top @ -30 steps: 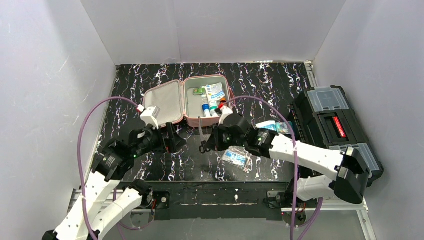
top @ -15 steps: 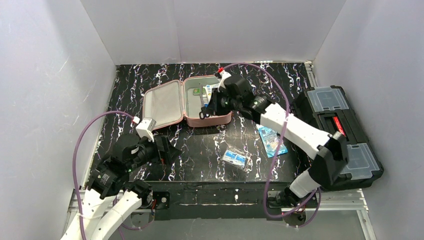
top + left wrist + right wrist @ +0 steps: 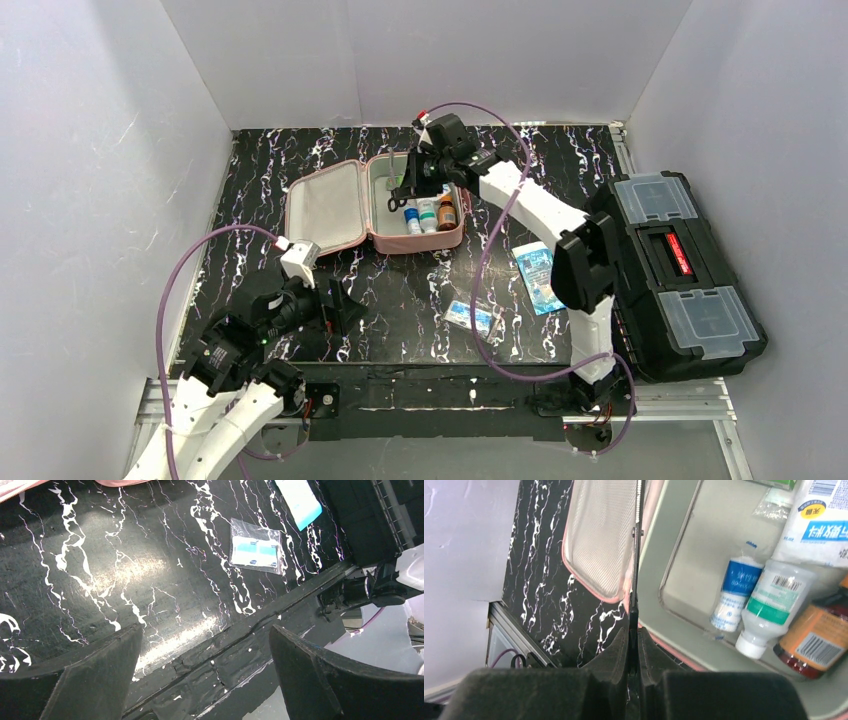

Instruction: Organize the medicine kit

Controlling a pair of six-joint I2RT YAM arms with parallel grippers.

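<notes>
The pink medicine kit (image 3: 330,205) lies open at the table's back middle, lid to the left, grey tray (image 3: 684,545) to the right. The tray holds a blue-and-white bottle (image 3: 734,597), a green-labelled bottle (image 3: 774,605), a brown bottle (image 3: 819,640) and a white packet (image 3: 824,520). My right gripper (image 3: 408,183) hangs over the tray's left part, shut on a pair of black-handled scissors (image 3: 638,540), whose blades, seen edge-on, run out ahead of the jaws (image 3: 634,630). My left gripper (image 3: 340,305) is open and empty, well above the near left of the table (image 3: 205,630).
A clear packet with a blue card (image 3: 470,316) lies near the front edge, also in the left wrist view (image 3: 256,552). A blue-and-white packet (image 3: 538,275) lies right of it. A black toolbox (image 3: 680,270) stands at the right. White walls enclose the table.
My right arm has carried the scissors from the table's front middle back to over the kit's tray. My left arm has drawn back toward the near left.
</notes>
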